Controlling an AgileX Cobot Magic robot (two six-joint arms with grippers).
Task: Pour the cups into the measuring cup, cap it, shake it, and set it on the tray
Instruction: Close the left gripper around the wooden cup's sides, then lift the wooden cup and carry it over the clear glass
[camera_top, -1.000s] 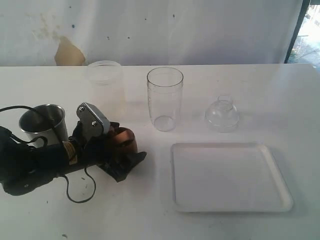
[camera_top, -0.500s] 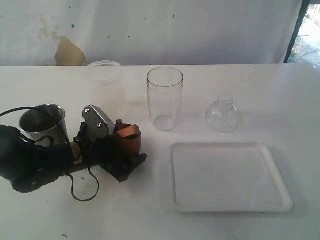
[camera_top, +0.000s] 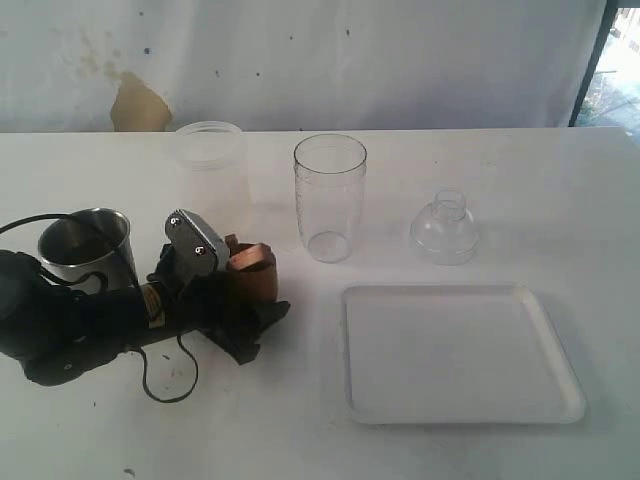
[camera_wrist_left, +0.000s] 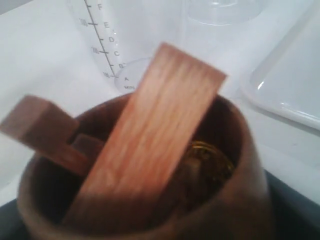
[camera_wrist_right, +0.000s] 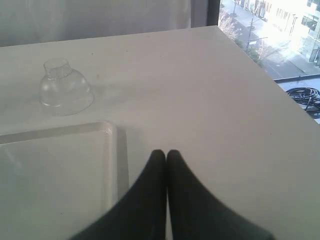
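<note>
The small brown wooden cup stands at the front left with my left gripper lying low on the table, its black fingers closing in on the cup's sides. In the left wrist view the wooden cup fills the frame; a flat wooden strip, smaller wood pieces and something golden sit inside. The clear measuring cup stands upright just beyond, its scale marks showing. The steel tumbler is to the left, the frosted cup at the back. The white tray lies to the right. My right gripper is shut and empty beside the tray.
A small clear dome lid rests on the table behind the tray, also seen in the right wrist view. A black cable loops under the left arm. The table's edge runs close on the right.
The left gripper's fingers have closed in on the wooden cup, which has shifted slightly. The right gripper has stayed shut and still.
</note>
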